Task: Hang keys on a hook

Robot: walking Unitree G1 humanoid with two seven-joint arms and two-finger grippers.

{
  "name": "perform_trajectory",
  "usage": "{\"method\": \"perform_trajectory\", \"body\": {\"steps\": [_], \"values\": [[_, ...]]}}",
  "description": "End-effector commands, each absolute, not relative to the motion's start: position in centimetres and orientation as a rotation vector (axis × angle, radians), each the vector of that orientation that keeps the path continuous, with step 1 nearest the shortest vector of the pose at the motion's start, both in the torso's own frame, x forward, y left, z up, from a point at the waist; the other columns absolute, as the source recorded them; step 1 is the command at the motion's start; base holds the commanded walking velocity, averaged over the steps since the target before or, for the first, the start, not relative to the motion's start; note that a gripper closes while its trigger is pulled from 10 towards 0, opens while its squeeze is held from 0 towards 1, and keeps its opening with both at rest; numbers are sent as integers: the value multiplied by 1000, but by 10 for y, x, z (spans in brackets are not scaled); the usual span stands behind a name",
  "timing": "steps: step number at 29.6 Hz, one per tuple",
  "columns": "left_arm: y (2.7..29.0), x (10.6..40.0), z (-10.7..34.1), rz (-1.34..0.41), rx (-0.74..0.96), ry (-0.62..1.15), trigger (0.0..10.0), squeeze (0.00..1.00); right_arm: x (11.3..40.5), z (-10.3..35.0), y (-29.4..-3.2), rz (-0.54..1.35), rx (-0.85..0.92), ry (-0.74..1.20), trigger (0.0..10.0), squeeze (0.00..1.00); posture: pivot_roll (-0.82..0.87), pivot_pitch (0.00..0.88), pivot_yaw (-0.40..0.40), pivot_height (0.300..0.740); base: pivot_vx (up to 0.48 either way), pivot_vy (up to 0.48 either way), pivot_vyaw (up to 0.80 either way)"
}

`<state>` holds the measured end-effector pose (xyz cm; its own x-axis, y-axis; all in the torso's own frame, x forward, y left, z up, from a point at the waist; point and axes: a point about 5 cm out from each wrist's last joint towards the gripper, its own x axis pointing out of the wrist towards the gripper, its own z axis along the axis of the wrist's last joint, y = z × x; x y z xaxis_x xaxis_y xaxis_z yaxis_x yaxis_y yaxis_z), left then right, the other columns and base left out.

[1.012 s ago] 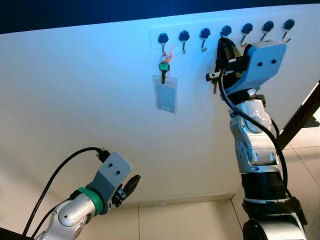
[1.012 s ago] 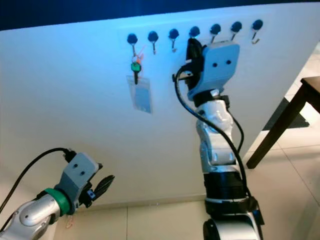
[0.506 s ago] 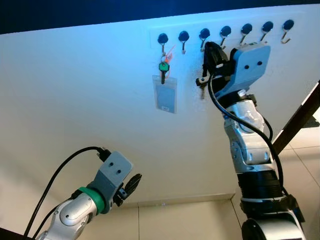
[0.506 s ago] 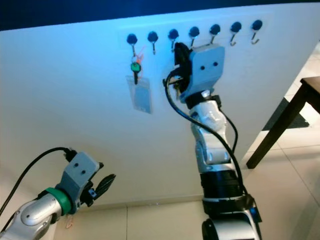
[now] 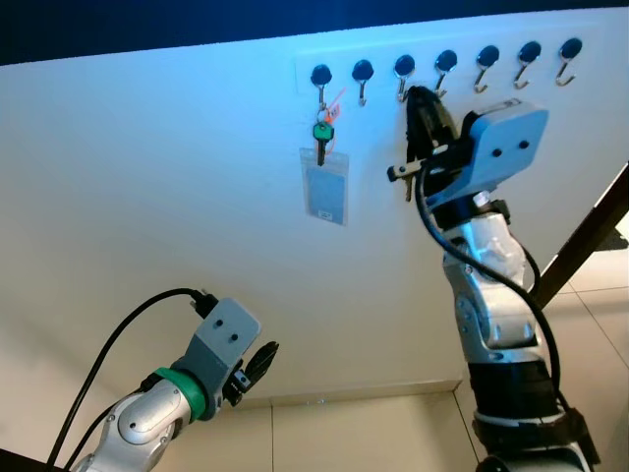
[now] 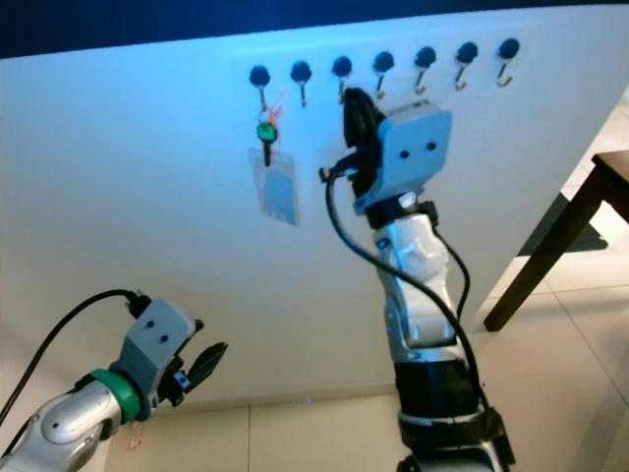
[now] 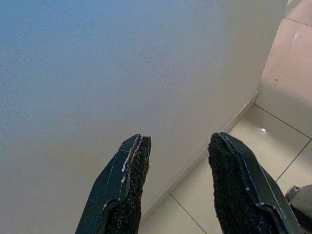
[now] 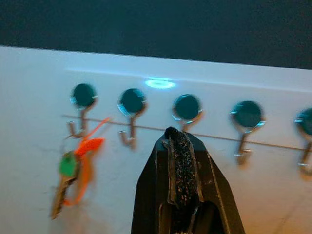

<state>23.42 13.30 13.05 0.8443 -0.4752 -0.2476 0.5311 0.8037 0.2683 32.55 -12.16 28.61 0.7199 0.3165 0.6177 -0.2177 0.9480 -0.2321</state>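
White wall (image 5: 147,197) carries a row of hooks (image 5: 442,71) along its top edge, the leftmost already holding a green-headed key (image 5: 320,133) with a clear badge sleeve (image 5: 325,192). The right gripper (image 5: 425,103), fingers pressed together, sits just under the third hook (image 8: 186,109); whether keys are pinched I cannot tell. Judged mid-hanging: next, lift onto that hook; the left gripper (image 7: 178,187) idles open low.

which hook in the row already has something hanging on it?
The leftmost hook of the seven. It carries a green-headed key with an orange tag and a clear badge holder; the other six hang bare.
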Motion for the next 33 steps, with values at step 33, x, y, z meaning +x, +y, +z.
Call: {"method": "perform_trajectory", "body": {"steps": [33], "values": [[131,234,129,-541,347,181,10000,0,343,298,-101,309,-224,-714,10000,0,-30,36,125,740,0,0,0]]}}
